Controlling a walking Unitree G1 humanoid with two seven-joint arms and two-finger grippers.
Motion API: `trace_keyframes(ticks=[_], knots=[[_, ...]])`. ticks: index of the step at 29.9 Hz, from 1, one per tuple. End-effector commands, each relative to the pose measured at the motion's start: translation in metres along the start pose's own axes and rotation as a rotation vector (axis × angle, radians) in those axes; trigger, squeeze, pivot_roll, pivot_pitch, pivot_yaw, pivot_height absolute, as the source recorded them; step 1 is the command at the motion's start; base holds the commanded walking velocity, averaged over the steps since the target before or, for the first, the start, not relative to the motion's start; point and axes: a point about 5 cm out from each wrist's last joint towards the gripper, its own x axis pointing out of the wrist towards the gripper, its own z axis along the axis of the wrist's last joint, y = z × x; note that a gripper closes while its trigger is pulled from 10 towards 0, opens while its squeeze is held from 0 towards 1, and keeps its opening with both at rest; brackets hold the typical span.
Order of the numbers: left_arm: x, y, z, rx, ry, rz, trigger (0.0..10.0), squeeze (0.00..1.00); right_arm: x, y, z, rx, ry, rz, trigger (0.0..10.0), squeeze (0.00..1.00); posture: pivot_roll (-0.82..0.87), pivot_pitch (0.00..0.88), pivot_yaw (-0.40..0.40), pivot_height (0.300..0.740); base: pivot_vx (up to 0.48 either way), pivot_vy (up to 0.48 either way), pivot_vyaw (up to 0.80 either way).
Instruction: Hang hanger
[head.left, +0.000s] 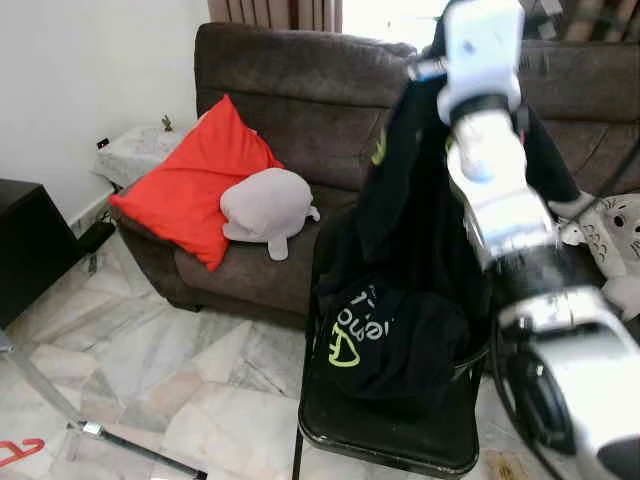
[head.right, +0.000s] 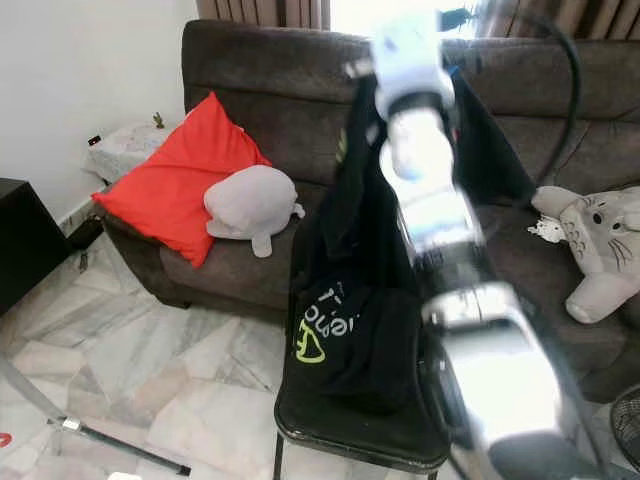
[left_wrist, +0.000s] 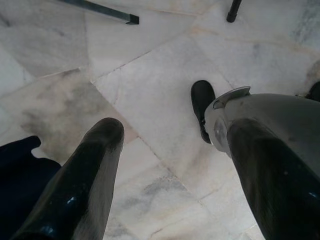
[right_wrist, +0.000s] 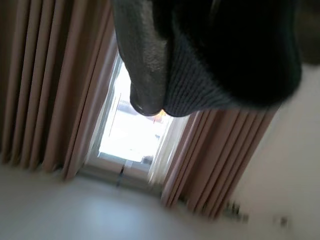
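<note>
Between the right jaws, raised high toward the curtains, black knit cloth is pinched; the jaws are closed on the garment. The hanger itself I cannot make out. Below these jaws the garment drapes down onto a black chair, before a brown sofa. The left jaws hang spread apart over the marble floor, holding nothing.

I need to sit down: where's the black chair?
In the left eye view the chair stands on the marble floor before the brown sofa, black clothes heaped on its seat.
</note>
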Motion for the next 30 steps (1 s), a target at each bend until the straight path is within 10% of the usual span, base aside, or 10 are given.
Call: trace_keyframes(ticks=[1,7,10,12,19,20,22,23,30], knots=[[-0.001,0.005,-0.002,0.007,0.007,0.013,10.0,0.00,0.012,-0.007,0.021,0.042,-0.083,-0.022,0.0,0.00,0.06,0.000,0.049,0.740,0.000,0.000,0.00],[-0.001,0.006,-0.003,0.012,0.011,0.015,10.0,0.00,-0.005,0.062,0.050,0.414,-0.123,0.409,0.0,0.00,0.05,0.000,0.053,0.740,0.000,0.000,0.00],[-0.001,0.006,-0.004,0.010,0.011,0.015,10.0,0.00,-0.034,0.103,0.042,0.408,-0.051,0.572,0.0,0.00,0.05,0.000,0.052,0.740,0.000,0.000,0.00],[-0.001,0.005,-0.004,0.005,0.010,0.013,10.0,0.00,-0.087,0.144,0.002,0.326,0.121,0.725,0.0,0.00,0.06,0.000,0.047,0.740,0.000,0.000,0.00],[-0.001,0.004,-0.006,0.004,0.021,0.008,10.0,0.00,-0.155,0.158,-0.060,0.362,0.476,0.692,0.0,0.00,0.05,0.000,0.048,0.740,0.000,0.000,0.00],[-0.001,0.004,-0.006,0.005,0.023,0.006,10.0,0.00,-0.175,0.157,-0.070,0.351,0.515,0.703,2.5,0.00,0.05,0.000,0.045,0.740,0.000,0.000,0.00],[-0.001,0.004,-0.007,0.005,0.024,0.006,10.0,0.00,-0.180,0.157,-0.073,0.357,0.527,0.707,2.5,0.00,0.05,0.000,0.045,0.740,0.000,0.000,0.00],[-0.001,0.004,-0.007,0.005,0.024,0.005,10.0,0.00,-0.187,0.155,-0.077,0.367,0.551,0.699,10.0,0.00,0.05,0.000,0.044,0.740,0.000,0.000,0.00],[-0.002,0.003,-0.009,-0.003,0.024,0.006,10.0,0.00,-0.224,0.130,-0.098,0.344,0.656,0.559,10.0,0.00,0.06,0.000,0.037,0.740,0.000,0.000,0.23]])
